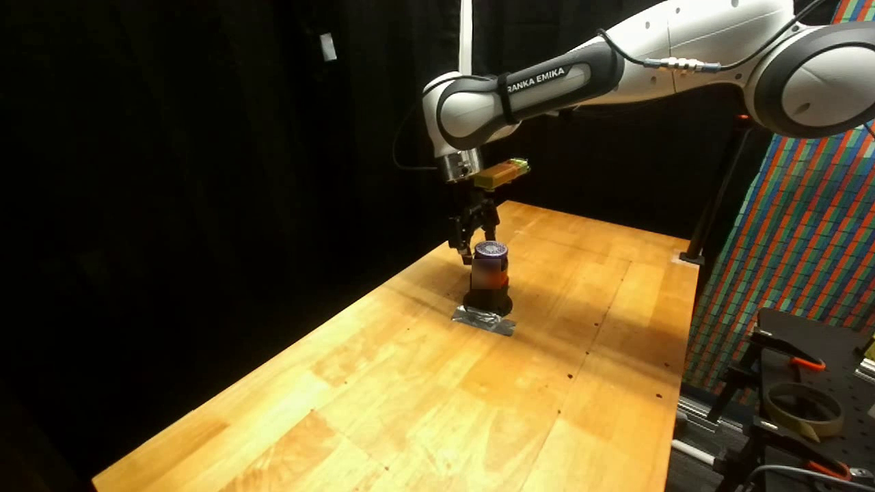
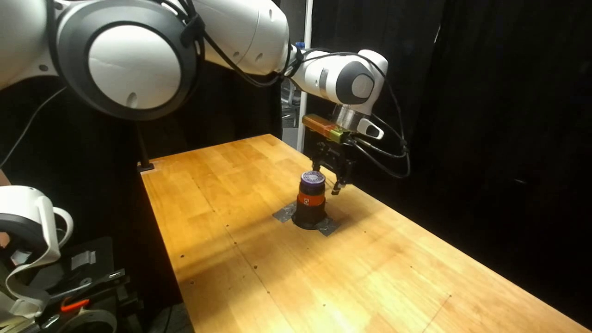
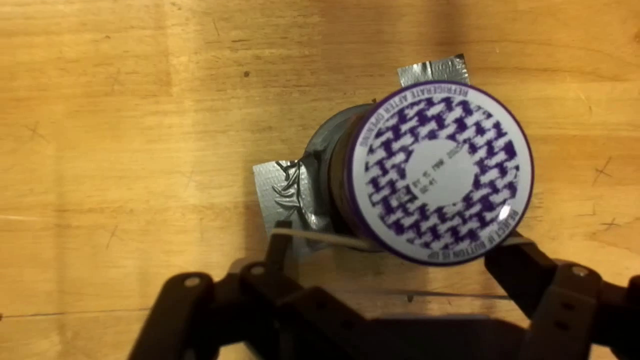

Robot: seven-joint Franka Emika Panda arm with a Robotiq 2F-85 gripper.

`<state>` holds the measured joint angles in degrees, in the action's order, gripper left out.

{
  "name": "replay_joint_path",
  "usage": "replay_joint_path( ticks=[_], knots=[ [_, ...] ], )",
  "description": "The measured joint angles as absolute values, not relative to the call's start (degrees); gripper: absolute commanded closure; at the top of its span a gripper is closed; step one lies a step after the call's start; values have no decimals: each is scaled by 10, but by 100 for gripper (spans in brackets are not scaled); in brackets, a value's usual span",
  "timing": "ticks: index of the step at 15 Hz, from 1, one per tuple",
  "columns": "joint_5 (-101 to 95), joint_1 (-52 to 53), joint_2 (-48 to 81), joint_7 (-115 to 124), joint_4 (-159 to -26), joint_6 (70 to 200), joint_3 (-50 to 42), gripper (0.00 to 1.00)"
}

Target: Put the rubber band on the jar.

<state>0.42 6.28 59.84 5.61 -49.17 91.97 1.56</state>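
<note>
The jar stands upright with a purple-and-white lid in both exterior views (image 1: 491, 251) (image 2: 312, 187); its lid faces up in the wrist view (image 3: 440, 172). It has an orange label band and sits in a dark round base (image 1: 487, 303) (image 2: 309, 216). My gripper (image 1: 479, 247) (image 2: 326, 179) (image 3: 399, 240) is open beside the jar, its fingertips around lid height or a little below. A pale rubber band (image 3: 320, 236) is stretched between the two fingertips. Part of the band is hidden under the lid's edge in the wrist view; contact with the jar cannot be told.
Silver tape (image 1: 485, 322) (image 2: 284, 212) (image 3: 282, 195) fixes the base to the wooden table (image 1: 410, 410). Black curtains hang behind the table. A side cart with a tape roll (image 1: 805, 410) stands beyond the table's edge. A white headset (image 2: 32, 231) lies off the table.
</note>
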Motion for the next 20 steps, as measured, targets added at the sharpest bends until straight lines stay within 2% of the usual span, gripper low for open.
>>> replay_joint_path(
  ticks=[9,20],
  knots=[
    [4,58,596,59,-477,972,14,0],
    [4,56,585,58,-496,910,16,0]
  ],
)
